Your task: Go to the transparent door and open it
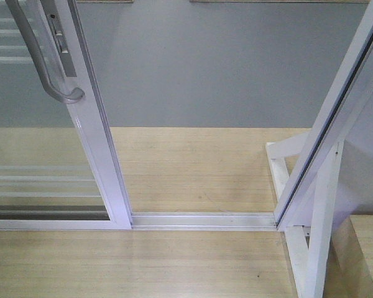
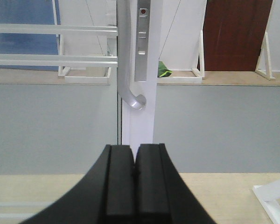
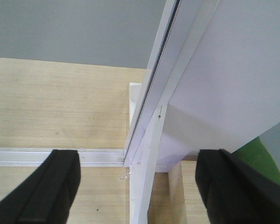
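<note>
While the transparent door [image 1: 43, 167] is being seen slid aside, nothing is being held: left end effector [image 2: 134, 179] closed, right end effector [image 3: 135, 186] wide open.

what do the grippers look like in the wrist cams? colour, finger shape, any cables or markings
Left gripper: matte black, two flat rectangular finger pads on bodies that flare outward in curves toward the base. Right gripper: matte black, blocky fingers with rounded corners and a lengthwise ridge on each. No cables, labels or markings show on either. The arms themselves are out of view.
</note>
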